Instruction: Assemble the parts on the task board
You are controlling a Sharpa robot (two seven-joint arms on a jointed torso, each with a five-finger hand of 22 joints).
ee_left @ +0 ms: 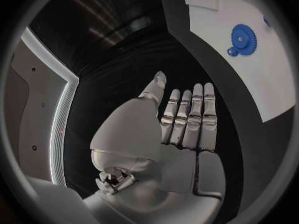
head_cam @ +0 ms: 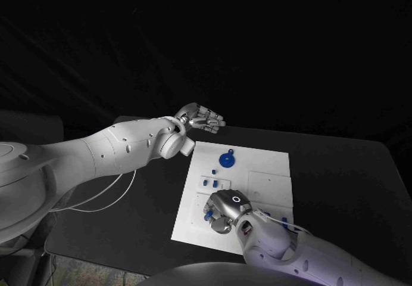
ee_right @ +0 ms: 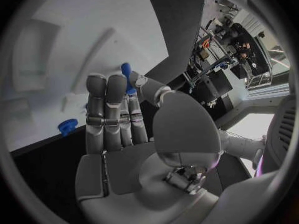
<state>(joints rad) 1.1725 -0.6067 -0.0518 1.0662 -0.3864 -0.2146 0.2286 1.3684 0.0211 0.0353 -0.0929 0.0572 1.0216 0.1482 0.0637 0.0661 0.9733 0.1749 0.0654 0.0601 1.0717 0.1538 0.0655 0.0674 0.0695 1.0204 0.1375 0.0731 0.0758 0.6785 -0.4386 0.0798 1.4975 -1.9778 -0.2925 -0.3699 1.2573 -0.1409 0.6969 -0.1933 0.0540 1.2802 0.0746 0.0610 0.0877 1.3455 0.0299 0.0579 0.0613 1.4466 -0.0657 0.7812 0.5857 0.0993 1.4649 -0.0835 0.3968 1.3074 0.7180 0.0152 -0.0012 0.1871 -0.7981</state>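
The flat white rectangular task board (head_cam: pixel 258 179) is taken as landmark: over its near left part the silver right hand (head_cam: pixel 225 210) is lowered, and a small blue plastic part (ee_right: pixel 127 77) is pinched between its thumb and fingertips. The silver left hand (head_cam: pixel 199 116) is held beyond the board's far left corner, fingers straight and side by side, nothing grasped. A round blue toothed gear (head_cam: pixel 227 159) is seen lying on the board's far left area

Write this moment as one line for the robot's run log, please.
left hand: open, past task board's far corner | right hand: pinching small blue part over board's near-left area | blue gear: on board
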